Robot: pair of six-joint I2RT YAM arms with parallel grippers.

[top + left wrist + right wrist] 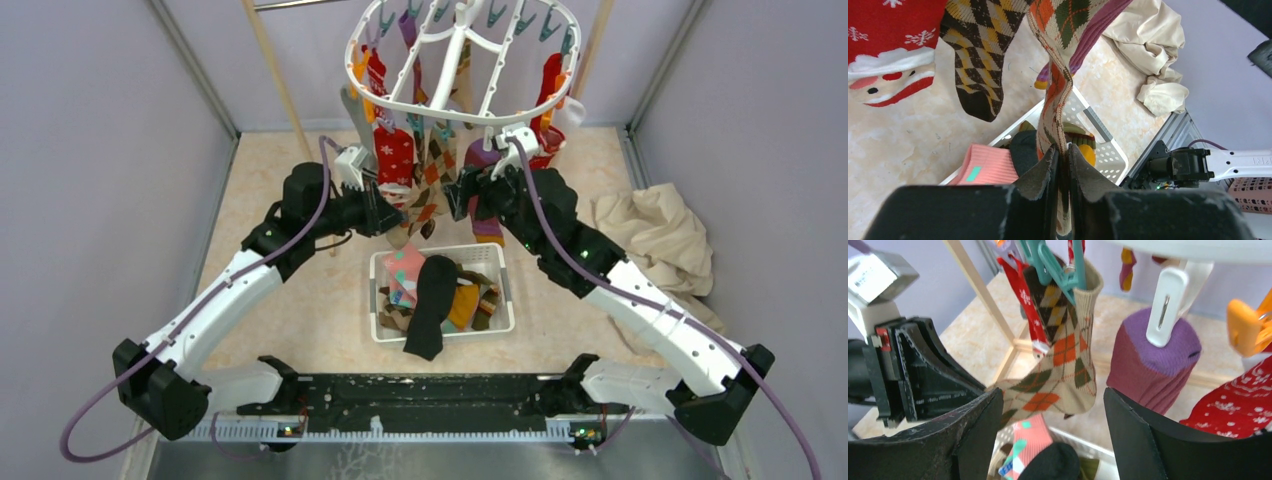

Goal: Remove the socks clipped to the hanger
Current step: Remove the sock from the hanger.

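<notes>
The left tool (1062, 150) pinches the toe of the beige argyle sock (1063, 360), which hangs from a teal clip (1048, 265) at the near rim of the hanger (440, 110), above the tabletop's (280, 300) far edge. The right tool (1053, 405) stands spread beside it. Pulling while the clip bites could swing the hanger or let the toe slip out.

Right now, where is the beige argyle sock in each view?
Top external: the beige argyle sock hangs at centre.
Left wrist: the sock runs down the centre into the left gripper.
Right wrist: centre, under a teal clip.
Shared landmark: the pink sock below it.
</notes>
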